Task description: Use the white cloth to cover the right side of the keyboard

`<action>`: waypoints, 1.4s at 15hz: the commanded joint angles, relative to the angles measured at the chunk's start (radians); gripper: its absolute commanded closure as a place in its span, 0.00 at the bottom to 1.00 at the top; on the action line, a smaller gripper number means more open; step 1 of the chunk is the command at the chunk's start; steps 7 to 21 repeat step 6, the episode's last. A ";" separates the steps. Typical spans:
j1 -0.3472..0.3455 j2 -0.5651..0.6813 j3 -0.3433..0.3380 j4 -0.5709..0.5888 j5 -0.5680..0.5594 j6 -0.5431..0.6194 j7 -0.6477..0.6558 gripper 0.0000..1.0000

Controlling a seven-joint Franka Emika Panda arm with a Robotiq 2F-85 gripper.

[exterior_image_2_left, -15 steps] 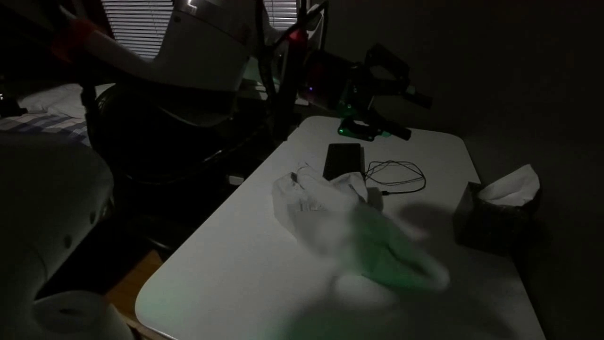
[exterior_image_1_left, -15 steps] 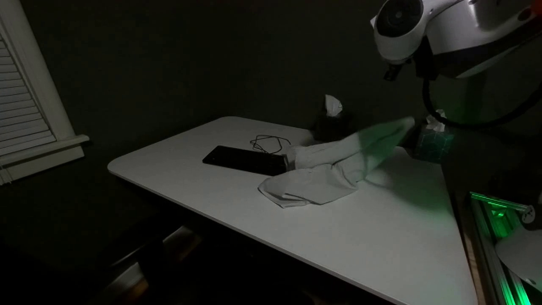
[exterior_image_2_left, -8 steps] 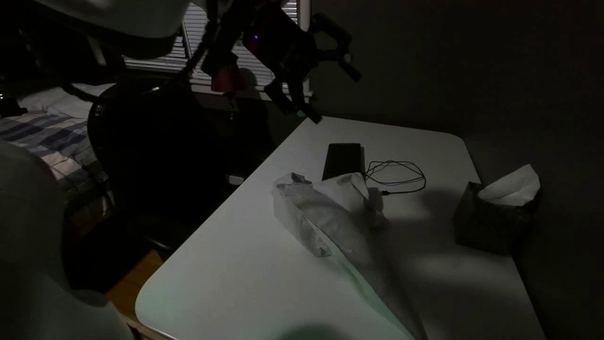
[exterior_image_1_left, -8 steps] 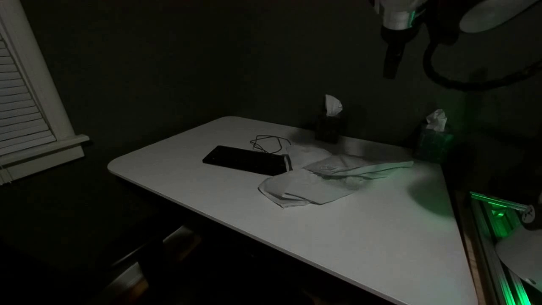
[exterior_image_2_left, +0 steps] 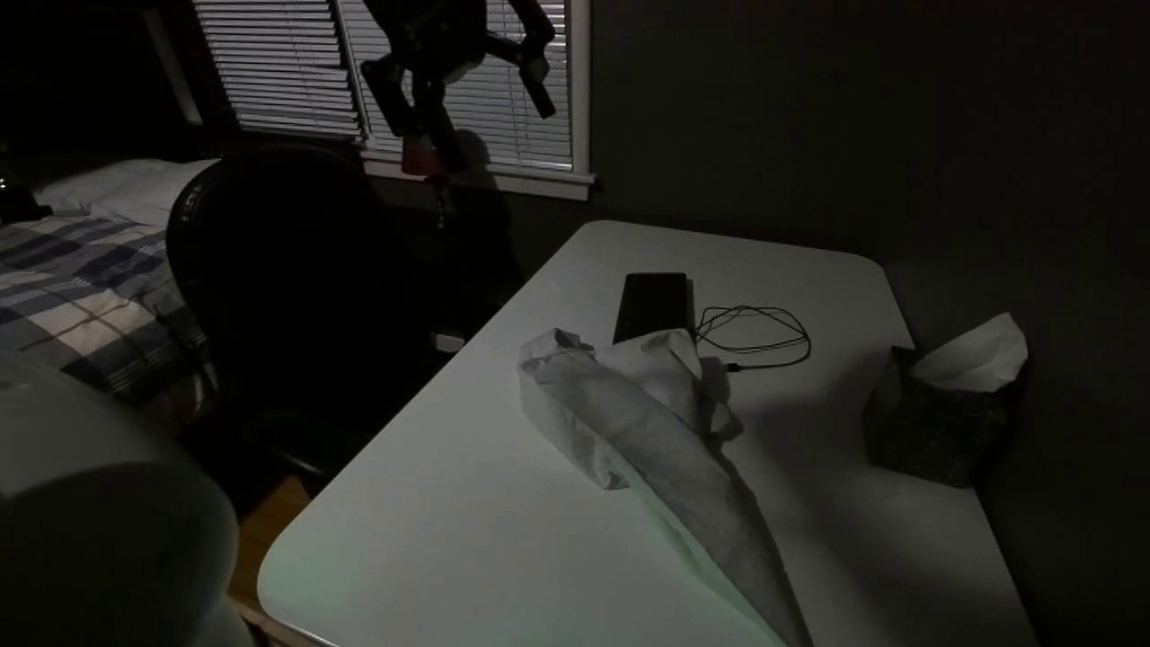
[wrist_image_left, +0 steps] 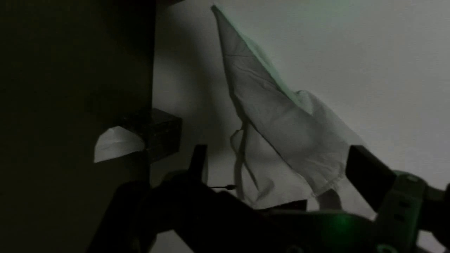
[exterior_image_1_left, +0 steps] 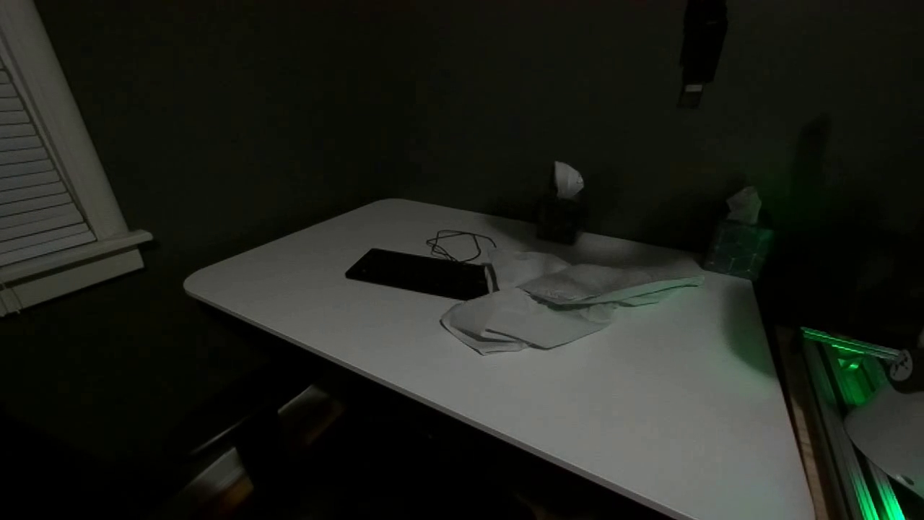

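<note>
Fingers [wrist_image_left: 369, 177] spread apart, the gripper [exterior_image_2_left: 500, 135] hangs high above the white table [exterior_image_1_left: 613, 426]. Left to right in an exterior view come a window [exterior_image_1_left: 36, 173], then the black keyboard [exterior_image_1_left: 411, 273] with a looped cable [exterior_image_1_left: 478, 247] behind it. Next, the white cloth [exterior_image_1_left: 534, 318] lies rumpled over the keyboard's right end and the table; dim light makes it hard to tell how much it covers. Behind it stands a dark tissue box [exterior_image_1_left: 559, 220], with a second box [exterior_image_1_left: 740, 249] past the cloth's tip.
</note>
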 commanded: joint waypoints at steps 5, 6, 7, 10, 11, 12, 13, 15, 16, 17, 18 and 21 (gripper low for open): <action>0.092 0.002 -0.110 0.063 0.126 -0.069 -0.042 0.00; 0.093 0.003 -0.114 0.064 0.131 -0.069 -0.045 0.00; 0.093 0.003 -0.114 0.064 0.131 -0.069 -0.045 0.00; 0.093 0.003 -0.114 0.064 0.131 -0.069 -0.045 0.00; 0.093 0.003 -0.114 0.064 0.131 -0.069 -0.045 0.00; 0.093 0.003 -0.114 0.064 0.131 -0.069 -0.045 0.00; 0.093 0.003 -0.114 0.064 0.131 -0.069 -0.045 0.00; 0.093 0.003 -0.114 0.064 0.131 -0.069 -0.045 0.00; 0.093 0.003 -0.114 0.064 0.131 -0.069 -0.045 0.00; 0.093 0.003 -0.114 0.064 0.131 -0.069 -0.045 0.00; 0.093 0.003 -0.114 0.064 0.131 -0.069 -0.045 0.00; 0.093 0.003 -0.114 0.064 0.131 -0.069 -0.045 0.00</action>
